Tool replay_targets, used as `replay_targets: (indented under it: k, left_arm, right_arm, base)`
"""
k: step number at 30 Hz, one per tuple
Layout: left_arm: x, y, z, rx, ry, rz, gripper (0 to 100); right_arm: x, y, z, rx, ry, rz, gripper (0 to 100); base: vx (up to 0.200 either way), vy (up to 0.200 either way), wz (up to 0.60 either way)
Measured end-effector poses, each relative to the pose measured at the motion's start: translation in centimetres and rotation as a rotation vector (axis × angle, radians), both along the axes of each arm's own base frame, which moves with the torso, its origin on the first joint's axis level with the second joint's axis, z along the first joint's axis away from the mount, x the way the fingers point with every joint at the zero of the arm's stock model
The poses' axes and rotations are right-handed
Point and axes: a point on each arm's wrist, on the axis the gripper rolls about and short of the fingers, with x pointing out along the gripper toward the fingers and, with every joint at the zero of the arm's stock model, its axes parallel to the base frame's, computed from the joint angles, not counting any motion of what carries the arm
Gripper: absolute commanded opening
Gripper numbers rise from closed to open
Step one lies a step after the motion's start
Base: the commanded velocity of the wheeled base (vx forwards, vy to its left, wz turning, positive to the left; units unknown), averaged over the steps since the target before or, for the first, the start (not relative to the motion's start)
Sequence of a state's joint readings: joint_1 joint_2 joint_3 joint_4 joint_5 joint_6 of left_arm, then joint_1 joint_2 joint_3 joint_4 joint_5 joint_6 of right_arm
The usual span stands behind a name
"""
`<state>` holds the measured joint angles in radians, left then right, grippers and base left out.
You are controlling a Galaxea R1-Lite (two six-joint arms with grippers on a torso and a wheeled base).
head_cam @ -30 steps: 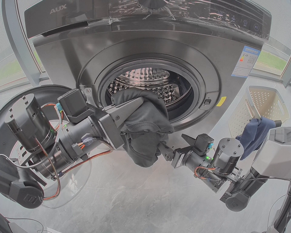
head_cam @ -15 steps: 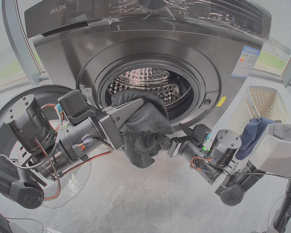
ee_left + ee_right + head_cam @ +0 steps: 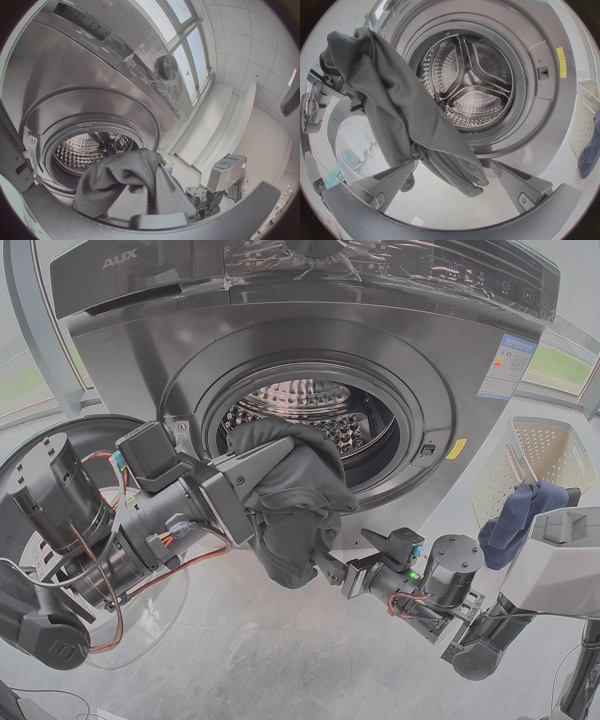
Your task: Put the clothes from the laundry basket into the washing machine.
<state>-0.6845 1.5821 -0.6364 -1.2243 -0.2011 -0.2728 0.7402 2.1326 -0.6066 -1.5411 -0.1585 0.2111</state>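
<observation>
My left gripper [image 3: 284,455] is shut on a dark grey garment [image 3: 300,490] and holds it just in front of the washing machine's open drum [image 3: 312,405]. The cloth drapes over the fingers and hangs down below the door ring. My right gripper [image 3: 322,559] is open below it, and in the right wrist view the garment's [image 3: 393,103] hanging end falls between the spread fingers [image 3: 409,170]. The laundry basket [image 3: 550,452] stands tipped at the right with a blue garment [image 3: 519,521] draped over its rim. The drum [image 3: 475,93] looks bare inside.
The washer's round door [image 3: 94,427] stands swung open on the left, behind my left arm. Grey floor [image 3: 300,646] lies open in front of the machine. The basket leans close to the washer's right side.
My right gripper rose toward the hanging cloth, then dropped back lower and a little left. The left gripper with the grey garment stayed in place.
</observation>
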Motion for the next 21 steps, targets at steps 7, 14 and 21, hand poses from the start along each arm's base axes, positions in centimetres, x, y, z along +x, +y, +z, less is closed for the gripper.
replay_targets:
  k: [7,14,21]
  left_arm:
    - [0.0,0.0,0.0,0.000,0.000,-0.001,0]
    - [0.0,0.0,0.0,-0.001,-0.001,0.002,0]
    - [0.0,0.0,0.1,-0.003,-0.002,0.003,0]
  right_arm:
    - [-0.7,-1.2,2.2,0.032,-0.039,0.003,100]
    - [-2.8,-3.2,2.7,0.012,-0.016,0.016,100]
    - [-4.4,-4.3,3.8,0.021,-0.029,0.029,100]
  base:
    - [0.000,0.000,0.00]
    - [0.000,0.000,0.00]
    - [0.000,0.000,0.00]
